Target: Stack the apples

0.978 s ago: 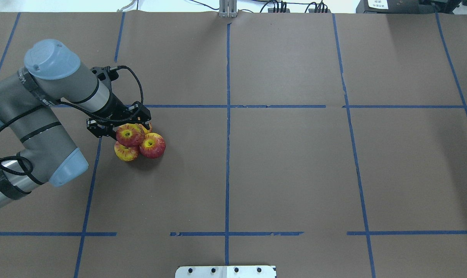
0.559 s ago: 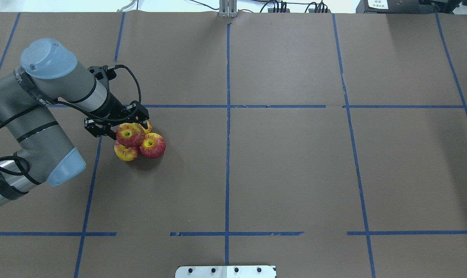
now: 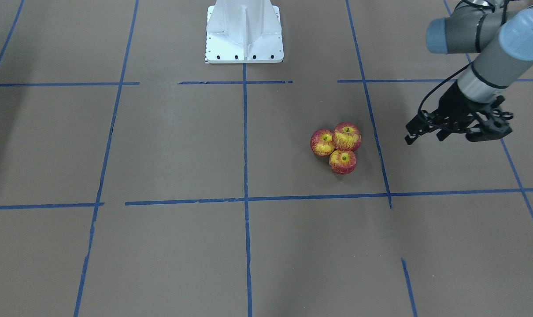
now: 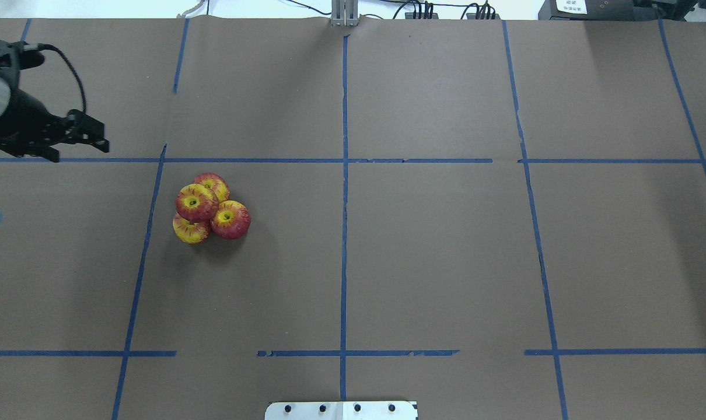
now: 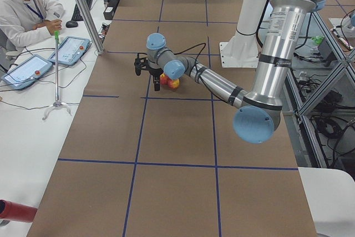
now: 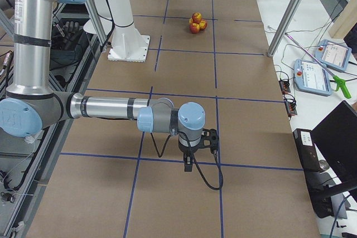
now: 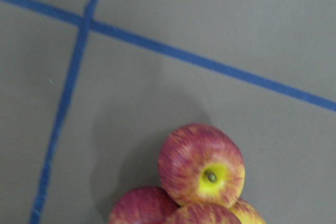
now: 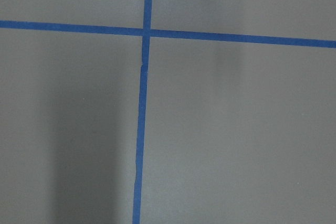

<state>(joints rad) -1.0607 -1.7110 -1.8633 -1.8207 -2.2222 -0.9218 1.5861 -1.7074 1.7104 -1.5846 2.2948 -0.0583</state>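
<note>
My left arm (image 3: 491, 66), a grey tube with blue caps, reaches over the table's (image 4: 446, 262) left end with its wrist tilted. My left gripper (image 4: 79, 149) hangs above the paper, well apart from the apples (image 4: 210, 207), its 2 black fingers spread with nothing between them. The 4 apples cluster near a tape (image 4: 343, 233) line: 3 touch on the table and the top apple (image 4: 196, 202) rests on them. They are round, glossy, red streaked with yellow, with yellow-green dimples. The table is matte brown paper crossed by blue tape. My right arm (image 6: 106, 108) stretches low, its right gripper (image 6: 188, 164) pointing down; those fingers are spread.
</note>
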